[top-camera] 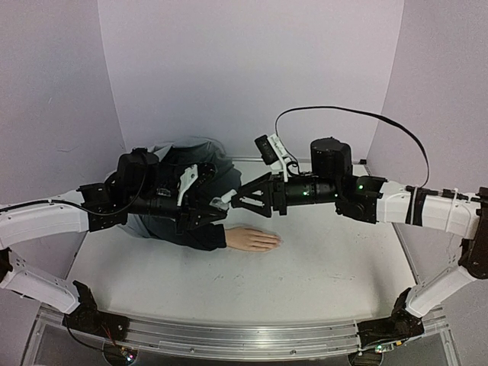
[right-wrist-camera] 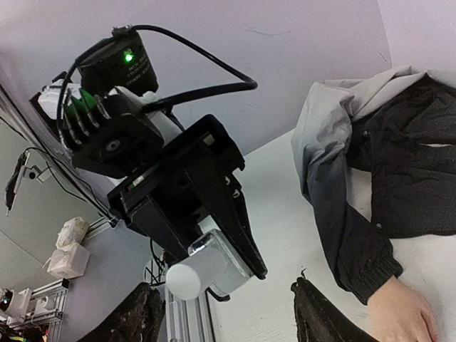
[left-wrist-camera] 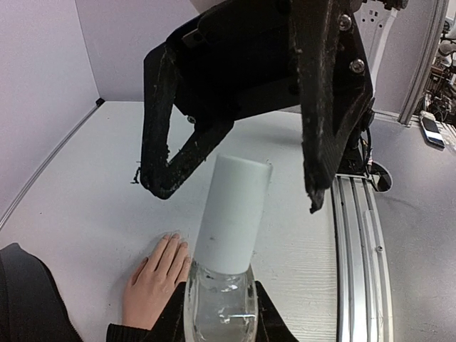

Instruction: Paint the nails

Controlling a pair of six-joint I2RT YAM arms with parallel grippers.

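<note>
The pale mannequin hand (top-camera: 255, 239) lies flat on the white table, with a dark jacket sleeve (top-camera: 200, 233) at its wrist. Its nails (left-wrist-camera: 172, 237) show small at the fingertips, pointing right. Above the hand, my left gripper (left-wrist-camera: 221, 313) is shut on the clear glass body of a small bottle, and the bottle's white cap (left-wrist-camera: 235, 210) points at the right arm. My right gripper (left-wrist-camera: 239, 192) is open; its black fingers (left-wrist-camera: 160, 167) stand on either side of the cap without touching it. In the right wrist view the bottle (right-wrist-camera: 203, 267) sits just ahead of those fingertips.
The rest of the navy-and-grey jacket (top-camera: 191, 164) is heaped at the back left against the wall. An aluminium rail (top-camera: 244, 335) runs along the near table edge. A black cable (top-camera: 358, 114) loops over the right arm.
</note>
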